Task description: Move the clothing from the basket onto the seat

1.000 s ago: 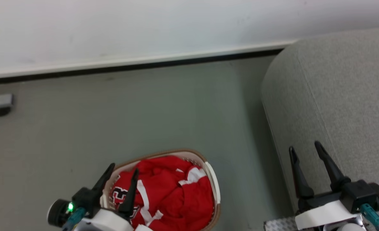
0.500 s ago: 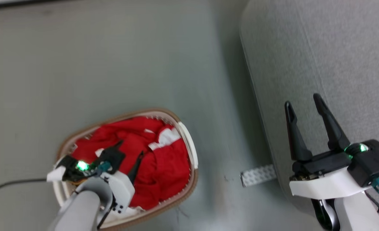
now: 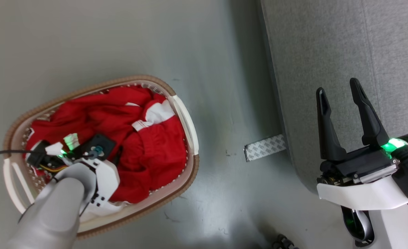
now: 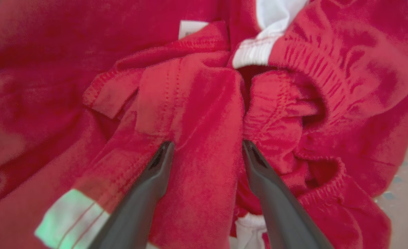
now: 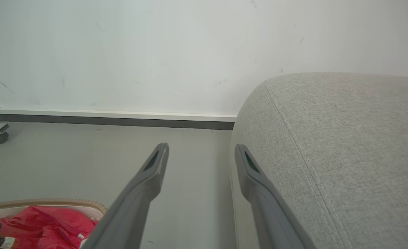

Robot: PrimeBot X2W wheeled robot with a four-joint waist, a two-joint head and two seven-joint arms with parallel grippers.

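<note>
Grey flooring is filling the upper left of the head view, and the basket is sitting at lower left with the clothing heaped inside. The left gripper is standing spread wide, its fingers straddling a red fold at the centre of the left wrist view. At right, the right gripper is hovering empty, jaws apart, over the edge of the seat.

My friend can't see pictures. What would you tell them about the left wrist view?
The left gripper is open, its two dark fingers pointing into a crumpled heap of red clothing, a fold lying between the tips. A few white trim bands show among the red.
</note>
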